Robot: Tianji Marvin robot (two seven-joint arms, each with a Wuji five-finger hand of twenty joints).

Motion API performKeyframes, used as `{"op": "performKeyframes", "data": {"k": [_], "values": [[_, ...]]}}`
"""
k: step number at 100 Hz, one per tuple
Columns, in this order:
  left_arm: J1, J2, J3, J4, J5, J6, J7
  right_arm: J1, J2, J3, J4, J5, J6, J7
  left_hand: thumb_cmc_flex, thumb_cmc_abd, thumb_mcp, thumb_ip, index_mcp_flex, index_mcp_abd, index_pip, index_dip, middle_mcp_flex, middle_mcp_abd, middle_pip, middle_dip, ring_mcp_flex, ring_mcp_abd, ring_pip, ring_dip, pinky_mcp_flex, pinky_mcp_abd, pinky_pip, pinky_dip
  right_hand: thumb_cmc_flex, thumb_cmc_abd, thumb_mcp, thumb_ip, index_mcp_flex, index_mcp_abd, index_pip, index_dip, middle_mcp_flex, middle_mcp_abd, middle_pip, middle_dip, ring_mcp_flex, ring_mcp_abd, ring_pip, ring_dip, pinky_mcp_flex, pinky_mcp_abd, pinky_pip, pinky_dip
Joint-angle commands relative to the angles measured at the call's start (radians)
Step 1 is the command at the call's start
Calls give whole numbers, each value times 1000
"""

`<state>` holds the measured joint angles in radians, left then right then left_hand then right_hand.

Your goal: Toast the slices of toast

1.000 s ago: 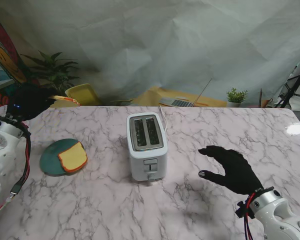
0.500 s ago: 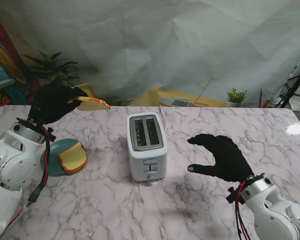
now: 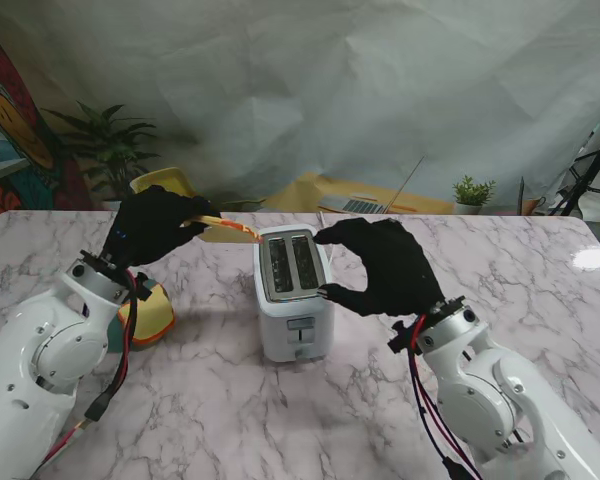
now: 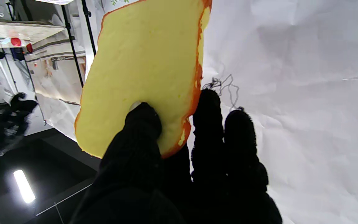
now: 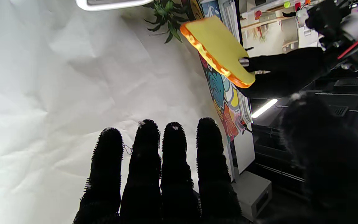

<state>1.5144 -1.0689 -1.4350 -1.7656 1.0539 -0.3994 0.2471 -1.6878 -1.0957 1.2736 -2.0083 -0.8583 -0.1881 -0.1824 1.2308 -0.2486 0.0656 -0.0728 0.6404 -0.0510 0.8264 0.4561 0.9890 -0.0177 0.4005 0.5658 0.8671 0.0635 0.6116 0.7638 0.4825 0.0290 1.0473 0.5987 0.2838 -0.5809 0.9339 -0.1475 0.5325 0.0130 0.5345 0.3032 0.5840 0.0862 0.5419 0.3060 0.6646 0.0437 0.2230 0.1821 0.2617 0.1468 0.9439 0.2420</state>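
A white two-slot toaster (image 3: 293,290) stands mid-table with both slots dark. My left hand (image 3: 152,226) is raised just left of it, shut on a yellow toast slice (image 3: 225,230) with an orange crust, held nearly flat with its tip close to the toaster's far left corner. The same slice (image 4: 141,71) fills the left wrist view, pinched between thumb and fingers (image 4: 208,124), and shows as the toast slice (image 5: 218,51) in the right wrist view. My right hand (image 3: 380,266) hovers open at the toaster's right side, fingers curved over it. A second slice (image 3: 148,316) lies on a teal plate (image 3: 114,338), mostly hidden by my left arm.
The toaster's cord (image 3: 327,232) runs off the far edge of the marble table (image 3: 480,260). Beyond that edge are a leafy plant (image 3: 105,140), a yellow chair (image 3: 165,185), a laptop (image 3: 365,205) and a small potted plant (image 3: 472,193).
My left hand carried the toast slice rightward, up to the toaster. My right hand swept from the near right of the table to the toaster's right side and curled over it.
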Motion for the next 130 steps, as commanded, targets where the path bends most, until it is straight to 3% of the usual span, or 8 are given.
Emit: {"op": "performKeyframes", "data": {"k": [1,40,64,95,130], "values": [[-16,-8,18,-12,3,-7,-19,28,-16,-14,9,4,8,2,60,51,-2,19,124,-61,163,45,58,8,61,5,24,44,22,13,5,-11,-6,28,24,-47,49,-23,-1,25,28,23,3,7,38,17,22,7,42,26,15,-39,21,19],[-88,-10,108,6,-34,44,-68,187,-38,-145,110,29,49,-78,60,45,-9,19,121,-59,165,22,64,16,54,2,27,51,33,20,7,-7,-2,42,72,-118,105,-24,-3,8,179,89,31,2,169,66,102,12,145,80,110,-31,86,41],[-120,-12,157,17,-50,70,-92,225,-48,-195,146,52,71,-101,60,44,-11,19,118,-54,160,7,66,21,48,3,29,55,37,22,10,-1,0,47,79,-124,104,-24,-7,3,230,115,41,3,209,80,127,17,176,104,130,-16,108,49],[-99,-20,193,-14,-67,151,-83,280,-59,-266,185,66,103,-116,60,12,5,16,109,-24,143,-22,78,57,23,14,35,80,55,32,16,28,17,60,58,-114,86,-28,-21,8,245,126,33,7,234,90,128,19,193,122,122,-8,119,54],[-70,-23,206,-43,-53,171,-61,329,-75,-327,216,75,142,-150,60,-5,6,14,109,-16,137,-34,94,67,-2,24,47,87,71,39,26,36,31,68,63,-112,91,-25,-10,2,281,148,53,12,277,113,170,25,231,152,151,13,154,69]]}}
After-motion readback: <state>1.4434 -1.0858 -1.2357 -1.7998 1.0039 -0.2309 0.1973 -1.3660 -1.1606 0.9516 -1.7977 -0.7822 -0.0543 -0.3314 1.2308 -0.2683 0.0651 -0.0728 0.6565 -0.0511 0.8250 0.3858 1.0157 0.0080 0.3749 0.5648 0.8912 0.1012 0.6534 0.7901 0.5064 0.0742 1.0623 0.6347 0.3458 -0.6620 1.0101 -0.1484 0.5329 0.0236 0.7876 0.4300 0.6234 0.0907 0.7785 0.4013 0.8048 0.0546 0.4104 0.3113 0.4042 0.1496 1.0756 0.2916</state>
